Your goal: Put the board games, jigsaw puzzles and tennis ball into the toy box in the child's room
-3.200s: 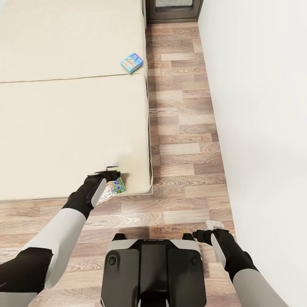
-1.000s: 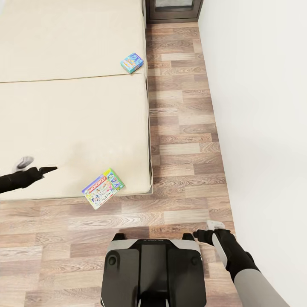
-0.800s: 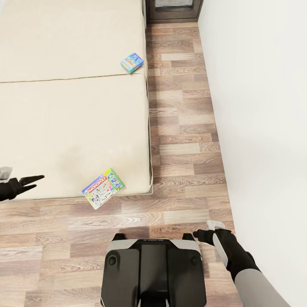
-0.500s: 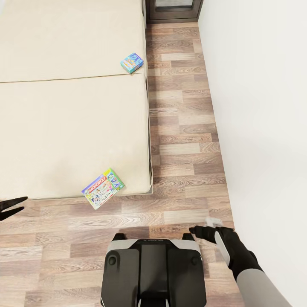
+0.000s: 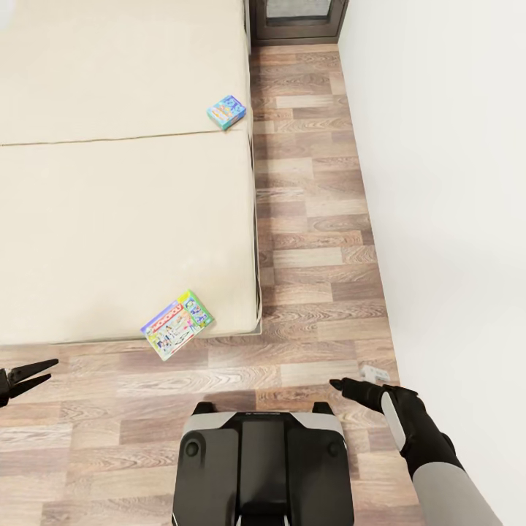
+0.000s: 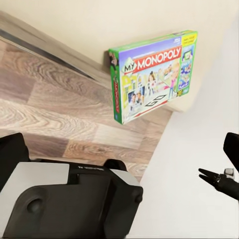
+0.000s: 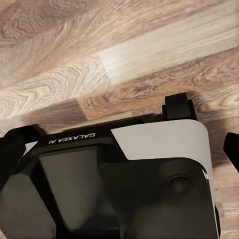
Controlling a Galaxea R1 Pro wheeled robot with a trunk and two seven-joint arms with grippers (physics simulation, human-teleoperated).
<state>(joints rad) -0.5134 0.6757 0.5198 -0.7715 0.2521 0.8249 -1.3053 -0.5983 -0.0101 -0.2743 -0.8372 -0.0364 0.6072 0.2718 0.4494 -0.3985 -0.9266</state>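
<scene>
Two board games lie on the bed (image 5: 109,219). A blue one (image 5: 226,111) sits far up by the mattress's right edge. The Monopoly one (image 5: 177,324) rests on the near right corner, partly overhanging the floor; the left wrist view shows its cover (image 6: 152,74). My left gripper (image 5: 33,372) hovers over the floor at the far left, well left of the Monopoly box, open and holding nothing. My right gripper (image 5: 343,386) hangs low over the floor at the right of my base, open and holding nothing. The toy box, table, jigsaw puzzles and tennis ball are out of view.
A strip of wood-plank floor (image 5: 314,219) runs between the bed and the white wall (image 5: 446,183). A dark-framed window or door (image 5: 296,18) closes its far end. My base (image 5: 263,467) stands just before the bed's near edge.
My left gripper let go of the Monopoly box, which now lies on the bed corner, and swung far left and down. The right gripper shifted slightly forward. The view tilted a little.
</scene>
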